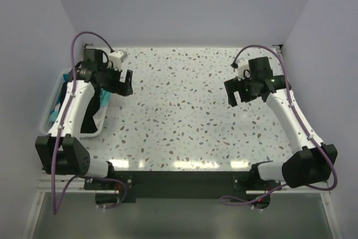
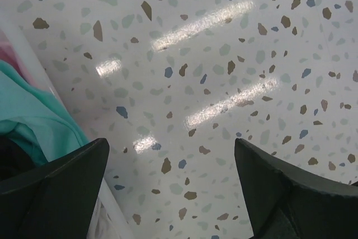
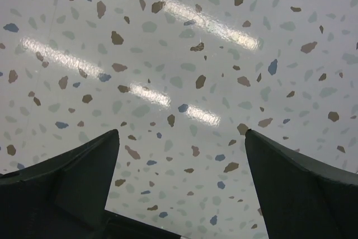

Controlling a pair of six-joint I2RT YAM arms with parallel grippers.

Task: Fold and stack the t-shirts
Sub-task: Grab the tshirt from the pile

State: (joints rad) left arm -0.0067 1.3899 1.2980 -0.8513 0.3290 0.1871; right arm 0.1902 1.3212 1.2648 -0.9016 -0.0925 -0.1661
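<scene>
The t-shirts lie bunched in the white basket (image 1: 51,110) at the table's left edge. A teal one (image 1: 104,100) and a black one (image 1: 88,117) show under my left arm. The teal cloth also shows at the left edge of the left wrist view (image 2: 33,118). My left gripper (image 1: 124,84) is open and empty, just right of the basket over bare tabletop. My right gripper (image 1: 235,94) is open and empty over the right part of the table. Both wrist views show spread fingers (image 2: 61,188) (image 3: 302,183) with only tabletop between them.
The terrazzo tabletop (image 1: 179,110) spreads between the two arms. White walls close in the back and both sides. The basket's white rim (image 2: 112,216) shows beside the left finger.
</scene>
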